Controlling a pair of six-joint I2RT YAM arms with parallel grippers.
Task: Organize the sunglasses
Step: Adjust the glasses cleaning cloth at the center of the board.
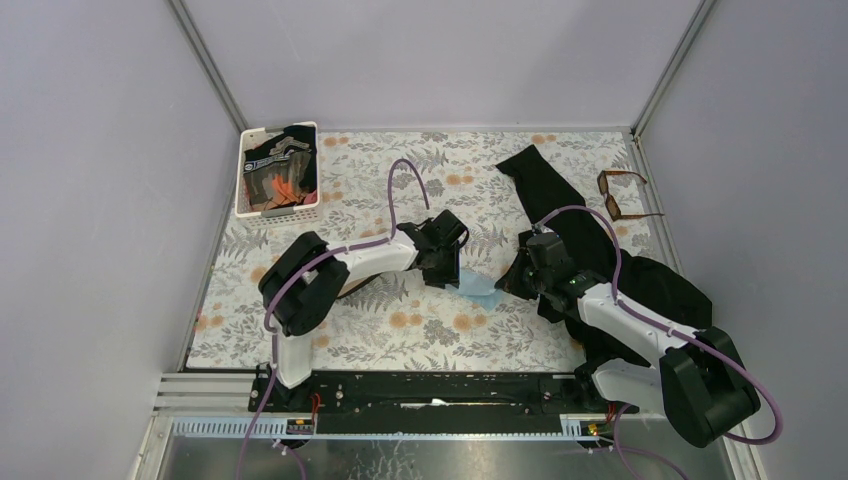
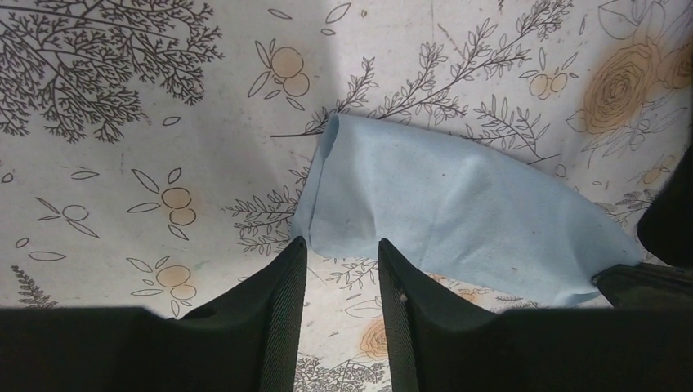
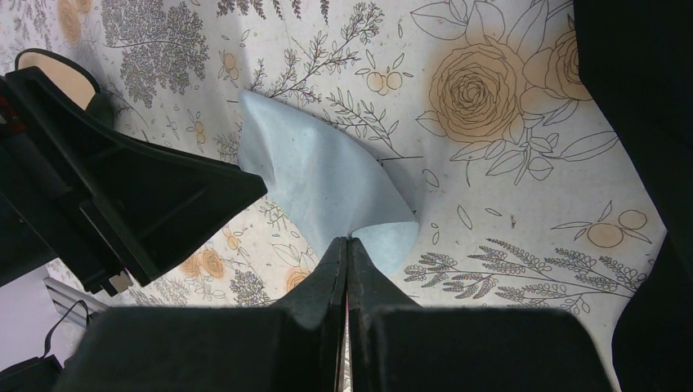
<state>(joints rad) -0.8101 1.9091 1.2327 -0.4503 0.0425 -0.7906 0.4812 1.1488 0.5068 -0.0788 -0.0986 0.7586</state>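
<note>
The sunglasses [image 1: 625, 195], amber-brown framed with dark lenses, lie at the far right edge of the table, away from both arms. A light-blue cloth [image 1: 480, 290] lies mid-table between the two grippers. My left gripper [image 2: 339, 243] is open, its fingertips at the near edge of the cloth [image 2: 458, 204], holding nothing. My right gripper [image 3: 347, 241] is shut on a corner of the cloth [image 3: 327, 175], which is pinched up into a fold. The left gripper body [image 3: 122, 196] shows at the left of the right wrist view.
A white basket [image 1: 242, 190] with dark and orange items stands at the back left. A long black cloth [image 1: 570, 215] runs from the back centre to a black heap [image 1: 670, 290] at the right, beside my right arm. Floral mat [image 1: 400, 330] covers the table.
</note>
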